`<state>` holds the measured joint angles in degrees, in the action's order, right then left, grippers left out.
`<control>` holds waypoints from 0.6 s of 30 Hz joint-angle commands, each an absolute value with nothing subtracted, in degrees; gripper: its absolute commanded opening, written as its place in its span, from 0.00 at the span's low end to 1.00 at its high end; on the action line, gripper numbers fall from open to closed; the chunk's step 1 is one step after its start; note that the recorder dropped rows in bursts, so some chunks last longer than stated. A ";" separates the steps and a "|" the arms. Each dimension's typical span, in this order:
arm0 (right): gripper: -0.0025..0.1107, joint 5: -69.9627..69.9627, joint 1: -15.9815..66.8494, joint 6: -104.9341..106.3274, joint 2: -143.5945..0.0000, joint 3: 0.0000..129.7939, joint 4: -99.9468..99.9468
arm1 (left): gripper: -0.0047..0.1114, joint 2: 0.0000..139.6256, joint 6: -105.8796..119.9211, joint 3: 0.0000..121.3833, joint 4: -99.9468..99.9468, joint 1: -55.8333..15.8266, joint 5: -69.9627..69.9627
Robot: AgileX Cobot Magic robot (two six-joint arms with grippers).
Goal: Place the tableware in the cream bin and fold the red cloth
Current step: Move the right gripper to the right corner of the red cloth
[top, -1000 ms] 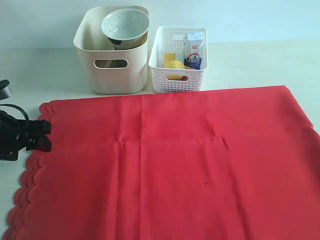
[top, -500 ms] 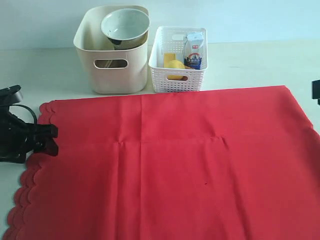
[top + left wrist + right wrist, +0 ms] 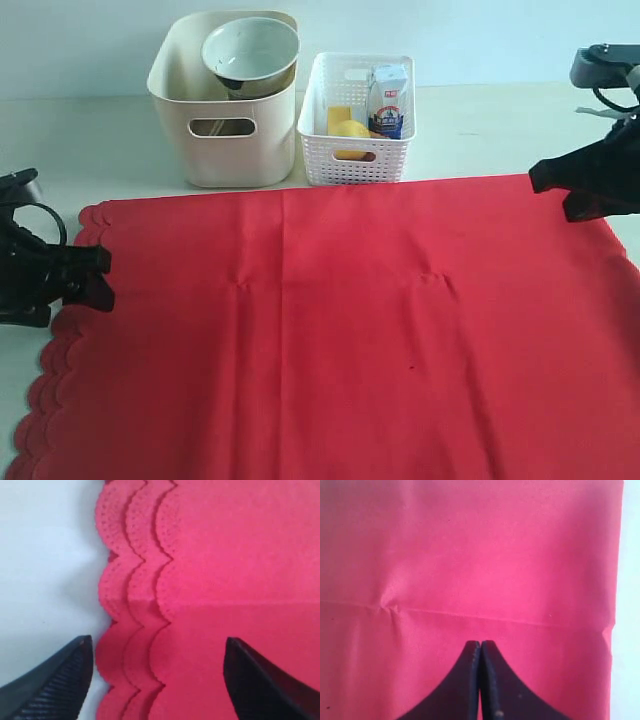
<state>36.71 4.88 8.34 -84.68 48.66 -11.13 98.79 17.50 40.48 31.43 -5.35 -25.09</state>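
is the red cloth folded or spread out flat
Partly folded: the red cloth lies flat over the table but doubled over in layers, with scalloped edges stacked at the left.

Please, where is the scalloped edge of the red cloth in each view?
Exterior view: the scalloped edge runs down the left side of the red cloth, beside the left gripper.
Left wrist view: it runs between table and plain cloth, ahead of the open gripper.
Right wrist view: not in it; only a straight edge shows.
Shared landmark: the fold crease across the cloth.
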 commanded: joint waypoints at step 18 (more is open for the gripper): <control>0.02 33.37 4.65 8.94 -86.88 49.14 -10.97 | 0.64 98.75 18.40 40.83 31.47 -5.18 -26.82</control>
